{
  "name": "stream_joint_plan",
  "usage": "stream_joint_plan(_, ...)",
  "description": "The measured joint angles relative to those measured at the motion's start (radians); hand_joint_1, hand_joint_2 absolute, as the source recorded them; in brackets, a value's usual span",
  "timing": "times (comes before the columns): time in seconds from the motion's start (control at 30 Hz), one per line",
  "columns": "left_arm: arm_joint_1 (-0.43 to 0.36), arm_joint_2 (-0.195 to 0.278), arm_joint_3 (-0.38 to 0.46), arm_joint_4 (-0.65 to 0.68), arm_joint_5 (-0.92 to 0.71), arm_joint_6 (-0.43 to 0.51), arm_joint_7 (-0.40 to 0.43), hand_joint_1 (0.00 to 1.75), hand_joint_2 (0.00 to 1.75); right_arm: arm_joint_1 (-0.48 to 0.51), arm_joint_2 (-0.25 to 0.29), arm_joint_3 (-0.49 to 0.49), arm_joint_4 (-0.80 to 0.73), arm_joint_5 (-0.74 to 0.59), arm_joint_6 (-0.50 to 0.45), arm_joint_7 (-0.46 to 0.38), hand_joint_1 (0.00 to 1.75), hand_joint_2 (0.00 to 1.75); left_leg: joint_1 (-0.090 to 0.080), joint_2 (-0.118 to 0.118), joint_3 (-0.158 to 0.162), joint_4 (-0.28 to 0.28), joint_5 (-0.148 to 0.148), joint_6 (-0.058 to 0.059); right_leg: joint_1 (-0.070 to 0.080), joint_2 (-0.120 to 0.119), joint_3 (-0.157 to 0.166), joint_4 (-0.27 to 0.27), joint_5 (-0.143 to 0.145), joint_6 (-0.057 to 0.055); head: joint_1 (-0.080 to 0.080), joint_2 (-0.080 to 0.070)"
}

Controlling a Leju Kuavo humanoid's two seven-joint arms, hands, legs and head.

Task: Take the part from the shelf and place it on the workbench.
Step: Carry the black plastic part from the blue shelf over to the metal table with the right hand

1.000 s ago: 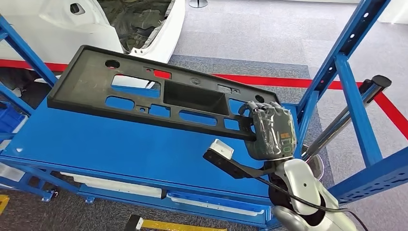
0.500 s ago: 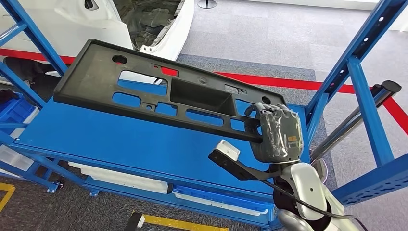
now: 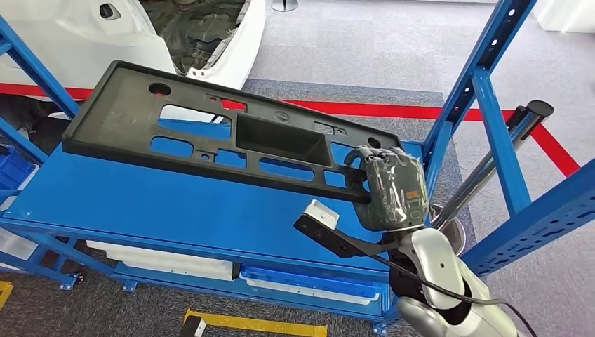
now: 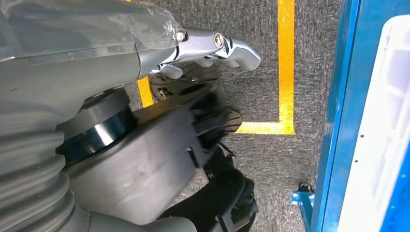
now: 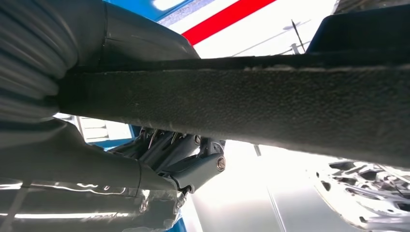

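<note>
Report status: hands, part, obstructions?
Right hand grips black part by its end, over blue shelf. Left hand hangs, holding nothing. Blue upright close beside right hand.

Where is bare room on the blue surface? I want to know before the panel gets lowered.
The blue surface lies bare from its front edge back to under the black panel. It is crowded at the right end, where the right hand grips the panel beside the blue upright.

Bright, even indoor light in the head view; blown-out glare and close-range blur in the right wrist view.
</note>
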Motion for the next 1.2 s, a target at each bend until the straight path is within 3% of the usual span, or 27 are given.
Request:
stream_joint_plan(0.03,0.000,0.000,0.000,0.000,0.000,0.000,0.000,0.00,1.75,0.000,0.000,0.000,0.000,0.000,-0.001,0.000,1.75,1.75,-0.003,0.000,0.013,-0.033,0.008,0.004,0.000,0.000,-0.002,0.000,0.003,0.004,0.000,0.000)
stream_joint_plan(0.17,0.000,0.000,0.000,0.000,0.000,0.000,0.000,0.00,1.75,0.000,0.000,0.000,0.000,0.000,-0.001,0.000,1.75,1.75,-0.004,0.002,0.008,-0.059,0.027,0.023,-0.002,0.001,-0.009,0.006,0.000,0.025,0.006,0.000)
stream_joint_plan(0.23,-0.001,0.000,0.000,0.000,0.000,0.000,0.000,0.00,1.75,-0.001,0.000,0.000,0.000,0.000,-0.002,0.000,1.75,1.75,0.001,0.006,0.002,-0.070,0.041,0.036,-0.002,0.002,-0.037,0.076,-0.057,0.031,0.017,0.000)
stream_joint_plan(0.3,-0.001,0.000,0.000,0.000,0.000,0.000,0.000,0.00,1.75,-0.001,0.000,0.000,0.001,-0.001,-0.002,0.000,1.75,1.75,0.000,0.007,-0.011,-0.069,0.049,0.041,-0.002,0.002,-0.084,0.202,-0.131,0.036,0.031,0.000)
stream_joint_plan(0.33,0.000,-0.001,0.000,0.000,0.000,0.000,0.000,0.00,1.75,0.000,0.000,0.000,0.001,-0.001,-0.002,0.000,1.75,1.75,0.000,0.008,-0.018,-0.067,0.052,0.041,-0.002,0.002,-0.099,0.249,-0.150,0.038,0.036,0.000)
stream_joint_plan(0.37,0.000,-0.001,0.000,0.000,0.000,0.001,0.000,0.00,1.75,0.000,0.000,0.000,0.002,-0.001,-0.002,0.000,1.75,1.75,-0.001,0.008,-0.024,-0.064,0.055,0.040,-0.003,0.002,-0.096,0.263,-0.151,0.039,0.041,0.000)
stream_joint_plan(0.4,0.000,-0.001,0.000,0.000,0.000,0.001,0.000,0.00,1.75,0.000,0.000,0.000,0.003,-0.001,-0.002,0.000,1.75,1.75,-0.001,0.008,-0.029,-0.061,0.057,0.040,-0.003,0.002,-0.075,0.237,-0.133,0.039,0.045,0.000)
stream_joint_plan(0.47,0.000,-0.001,0.000,0.000,0.000,0.001,0.000,0.00,1.75,-0.002,0.000,0.000,0.004,-0.001,-0.002,0.000,1.75,1.75,-0.001,0.007,-0.038,-0.051,0.059,0.036,-0.003,0.001,0.004,0.105,-0.080,0.036,0.054,0.000)
stream_joint_plan(0.53,-0.001,-0.001,0.000,0.000,0.000,0.001,0.000,0.00,1.75,-0.003,0.000,0.000,0.004,-0.001,-0.002,0.000,1.75,1.75,-0.004,0.007,-0.047,-0.039,0.060,0.028,-0.001,0.001,0.052,0.007,-0.052,0.029,0.059,0.000)
stream_joint_plan(0.67,0.000,-0.001,0.000,0.000,0.001,0.001,0.000,0.00,1.75,-0.004,-0.001,0.000,0.005,-0.005,-0.001,0.000,1.75,1.75,-0.004,0.005,-0.059,-0.029,0.061,0.003,0.001,0.003,0.046,-0.010,-0.037,0.007,0.051,0.000)
stream_joint_plan(0.73,0.000,-0.001,0.000,0.000,0.001,0.001,0.000,0.00,1.75,-0.007,-0.001,0.001,0.005,-0.009,-0.001,0.000,1.75,1.75,-0.001,0.003,-0.082,0.033,0.009,-0.009,-0.003,-0.001,0.038,-0.015,-0.024,-0.005,0.043,0.000)
stream_joint_plan(0.8,0.001,-0.001,0.000,0.000,0.001,0.000,0.000,0.00,1.75,-0.009,-0.001,0.001,0.005,-0.016,-0.001,0.000,1.75,1.75,0.005,0.002,-0.127,0.158,-0.069,-0.020,-0.003,-0.003,0.026,-0.014,-0.015,-0.009,0.029,0.000)
stream_joint_plan(0.87,0.002,-0.001,0.000,0.000,0.001,0.000,0.000,0.00,1.75,-0.009,-0.001,0.003,0.005,-0.026,-0.002,-0.003,1.75,1.75,0.007,0.002,-0.146,0.236,-0.102,-0.023,-0.003,-0.004,0.011,-0.011,-0.007,-0.008,0.021,0.000)
stream_joint_plan(0.9,0.003,-0.001,0.000,0.000,0.001,0.000,-0.001,0.00,1.75,-0.010,-0.001,0.005,0.005,-0.031,-0.002,-0.004,1.75,1.75,0.008,0.002,-0.128,0.220,-0.091,-0.022,-0.003,-0.004,0.005,-0.009,-0.003,-0.006,0.017,0.000)
stream_joint_plan(1.0,0.001,0.000,0.000,0.000,-0.001,0.000,-0.002,0.00,1.75,-0.015,-0.001,0.008,0.005,-0.037,-0.006,-0.006,1.75,1.75,0.005,0.001,-0.002,0.021,-0.021,-0.010,-0.002,-0.004,-0.005,-0.006,0.007,0.003,0.004,0.000)
stream_joint_plan(1.03,0.000,0.001,0.000,0.000,-0.001,0.000,-0.002,0.00,1.75,-0.018,-0.001,0.008,0.006,-0.038,-0.007,-0.006,1.75,1.75,0.002,0.001,0.024,-0.027,-0.008,-0.005,-0.001,-0.004,-0.006,-0.005,0.011,0.008,0.003,0.000)
stream_joint_plan(1.13,0.001,0.001,0.000,0.000,-0.002,0.000,-0.002,0.00,1.75,-0.023,-0.002,0.010,0.006,-0.040,-0.008,-0.006,1.75,1.75,-0.005,0.001,0.028,-0.055,0.007,0.009,-0.003,-0.006,-0.009,-0.008,0.022,0.027,0.006,0.000)
stream_joint_plan(1.2,0.000,0.001,0.000,0.000,-0.003,0.000,-0.002,0.00,1.75,-0.024,-0.002,0.011,0.006,-0.042,-0.009,-0.006,1.75,1.75,-0.001,0.005,0.019,-0.064,0.025,0.025,-0.004,-0.005,-0.019,0.009,0.000,0.038,0.010,0.000)
